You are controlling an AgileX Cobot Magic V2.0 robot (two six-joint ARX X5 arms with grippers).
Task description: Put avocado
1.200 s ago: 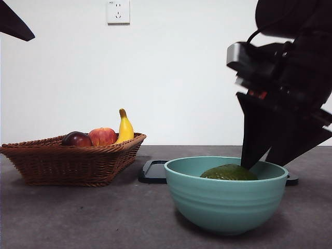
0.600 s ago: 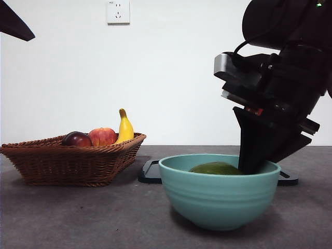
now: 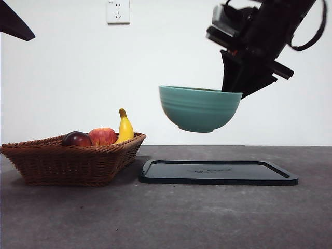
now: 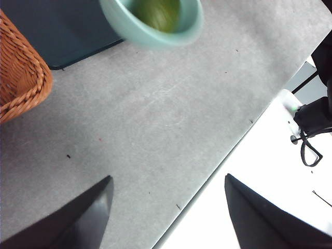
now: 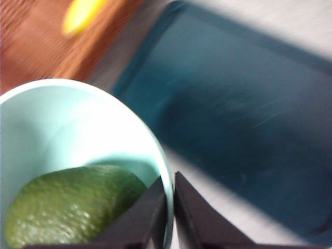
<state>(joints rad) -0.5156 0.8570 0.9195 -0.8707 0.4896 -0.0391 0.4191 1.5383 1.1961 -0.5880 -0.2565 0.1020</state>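
Note:
My right gripper (image 3: 232, 92) is shut on the rim of a teal bowl (image 3: 199, 108) and holds it in the air above the dark tray (image 3: 218, 172). The dark green avocado (image 5: 67, 207) lies inside the bowl (image 5: 62, 129), as the right wrist view shows; my right gripper (image 5: 170, 199) pinches the rim beside it. The left wrist view shows the bowl (image 4: 155, 36) with the avocado (image 4: 158, 13) in it from above. My left gripper (image 4: 168, 207) is open and empty over the table's edge, and shows as a black tip (image 3: 15, 23) in the front view.
A wicker basket (image 3: 72, 161) at the left holds a dark red-purple fruit (image 3: 77, 139), a red apple (image 3: 102, 136) and a banana (image 3: 124, 127). The basket's corner (image 4: 21, 78) shows in the left wrist view. A wall socket (image 3: 118, 11) is on the back wall.
The right gripper has lifted the bowl with the avocado off the table, up and a little left, to well above the tray. The left arm has not moved.

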